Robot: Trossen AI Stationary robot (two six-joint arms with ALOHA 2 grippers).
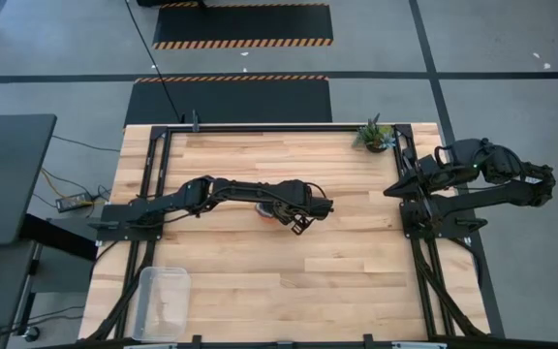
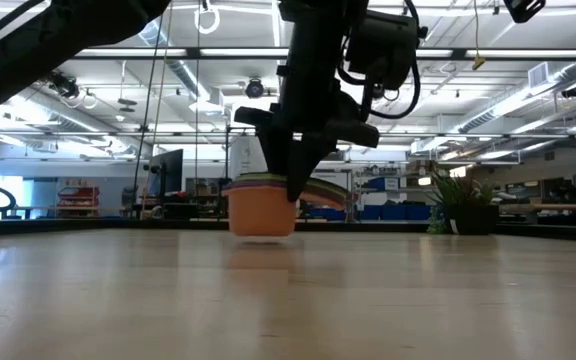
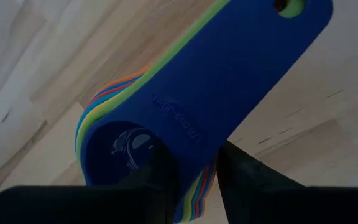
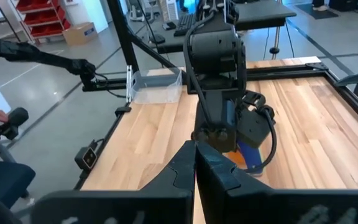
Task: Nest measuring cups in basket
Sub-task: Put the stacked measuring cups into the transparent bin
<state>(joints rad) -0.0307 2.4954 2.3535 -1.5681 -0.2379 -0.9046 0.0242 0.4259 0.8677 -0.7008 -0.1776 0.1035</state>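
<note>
Left gripper [image 1: 301, 222] fingers are being pinched on the stacked measuring cups [image 2: 261, 205] at the table's [image 1: 260, 281] middle. Right gripper [image 1: 392, 190], pressed together, is being kept at 3 o'clock. The basket [image 1: 161, 301] is being left at 7 o'clock.

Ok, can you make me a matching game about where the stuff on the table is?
Things:
1. stack of coloured plastic measuring cups
2. clear plastic rectangular basket
3. small green potted plant
4. right gripper

Places:
A. a right-hand corner of the table
B. over the table's right edge, shut
C. middle of the table, in the left gripper
D. a left-hand corner of the table

Pairs: 1-C, 2-D, 3-A, 4-B
</note>
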